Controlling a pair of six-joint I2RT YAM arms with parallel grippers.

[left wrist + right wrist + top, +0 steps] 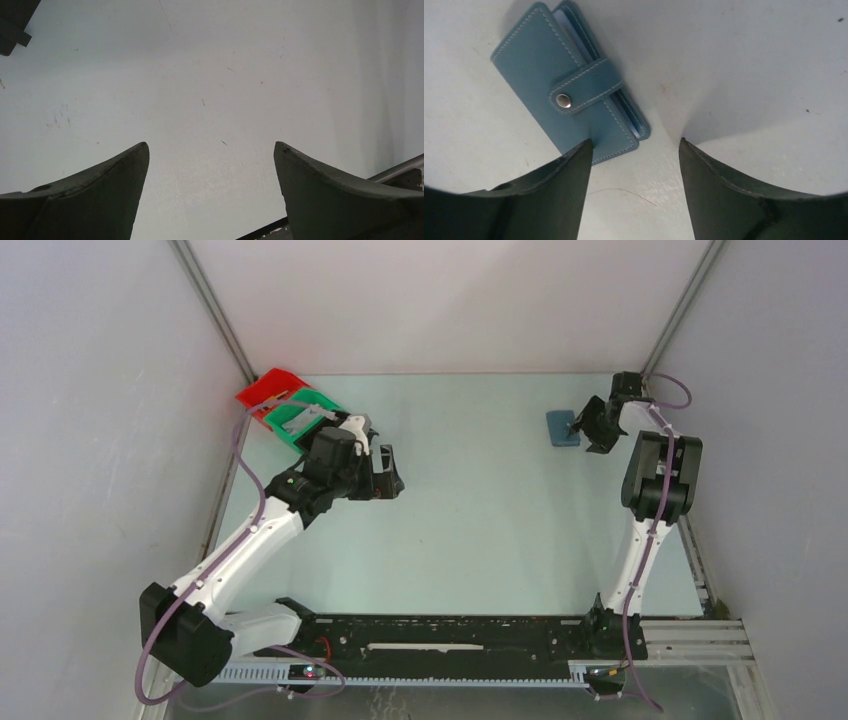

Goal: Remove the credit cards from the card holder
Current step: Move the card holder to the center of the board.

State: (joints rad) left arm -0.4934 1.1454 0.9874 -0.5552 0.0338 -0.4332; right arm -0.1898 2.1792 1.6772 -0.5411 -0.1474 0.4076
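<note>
Blue card holder [551, 70] lies flat, strap [586, 86] snapped shut. The right gripper [635, 142] is spread, just off its corner; best centre over the strap before closing. The left gripper [210, 145] is spread too, well apart.

I have open table [480, 530] to pass mid-field; the red bin [264, 390] and green bin [293, 420] block the far-left corner, and the card holder [563, 427] lies flat far right.

I see the left gripper [211, 146] spread wide, with scuffed pale table [225, 75] showing between its fingers. Dark block [12, 25] in the top-left corner, metal rail [400, 168] at bottom right.
</note>
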